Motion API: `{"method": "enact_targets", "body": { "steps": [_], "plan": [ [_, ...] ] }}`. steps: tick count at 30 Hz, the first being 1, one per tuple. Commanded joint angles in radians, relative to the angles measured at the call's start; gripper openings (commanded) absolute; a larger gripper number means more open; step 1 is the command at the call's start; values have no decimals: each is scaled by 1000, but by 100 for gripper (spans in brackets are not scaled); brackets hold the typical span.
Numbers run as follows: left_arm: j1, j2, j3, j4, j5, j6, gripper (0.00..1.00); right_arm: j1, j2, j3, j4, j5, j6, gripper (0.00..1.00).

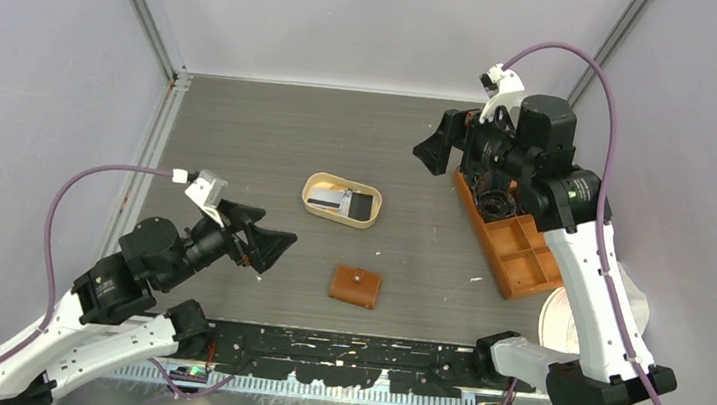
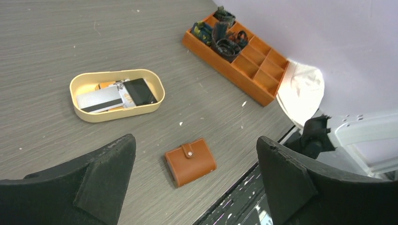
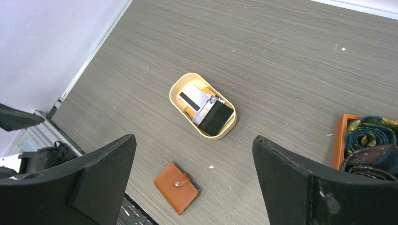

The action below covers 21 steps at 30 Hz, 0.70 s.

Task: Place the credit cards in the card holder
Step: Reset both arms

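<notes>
Brown card holder (image 1: pixel 355 287) is seen shut, near the cream tray (image 1: pixel 312 184) where credit cards (image 1: pixel 340 201) are piled (black uppermost). Left gripper (image 1: pixel 268 237) and right gripper (image 1: pixel 438 141) are spread wide, empty.

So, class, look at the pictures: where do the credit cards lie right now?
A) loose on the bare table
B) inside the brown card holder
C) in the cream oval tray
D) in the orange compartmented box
C: the credit cards sit stacked inside the cream oval tray, while the card holder lies snapped shut on the table, apart from it.
</notes>
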Motion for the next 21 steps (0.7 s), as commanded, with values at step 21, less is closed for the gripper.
{"method": "enact_targets", "body": {
  "steps": [21],
  "plan": [
    [1,9,36,-28,31,52,100,-22,-44,18,50,14,52,99]
  ]
}}
